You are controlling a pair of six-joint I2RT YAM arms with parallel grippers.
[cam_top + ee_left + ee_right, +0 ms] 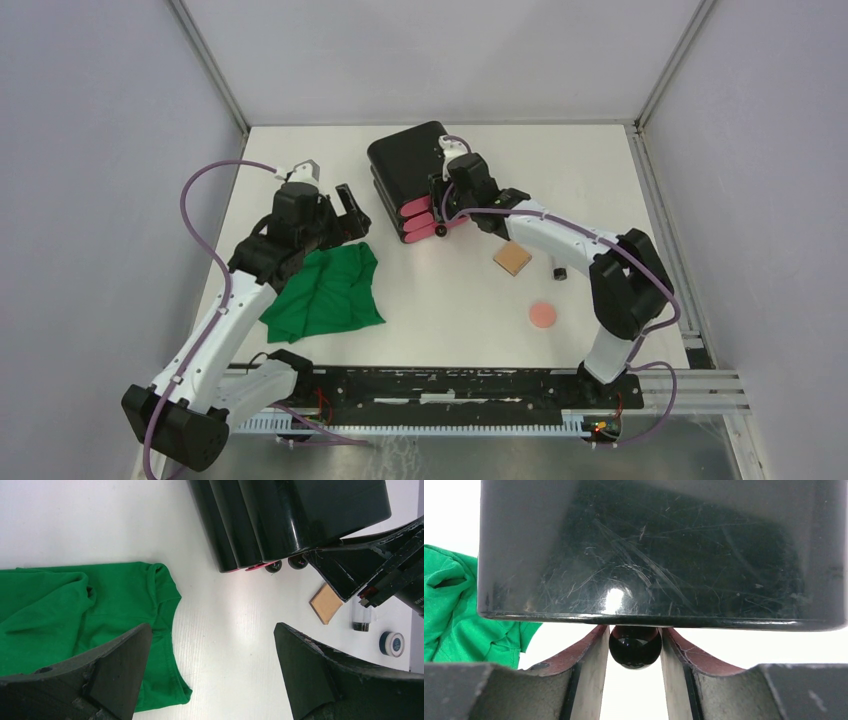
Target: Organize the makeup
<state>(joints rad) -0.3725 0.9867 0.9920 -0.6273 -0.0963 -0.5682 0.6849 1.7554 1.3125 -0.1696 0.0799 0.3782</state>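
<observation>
Right pincer (634, 656) clamps black knob (634, 644) above white table (450, 310), lilac walls (90, 150) around.

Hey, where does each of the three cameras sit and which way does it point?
Top external: above, behind the bases, looking down at the table; left arm, right arm show.
Left wrist: low over the table, facing the green cloth and black drawer box; open left gripper frames it.
Right wrist: close against the box; right gripper pinches its drawer knob.
Shared: both wrist views show cloth and box.
</observation>
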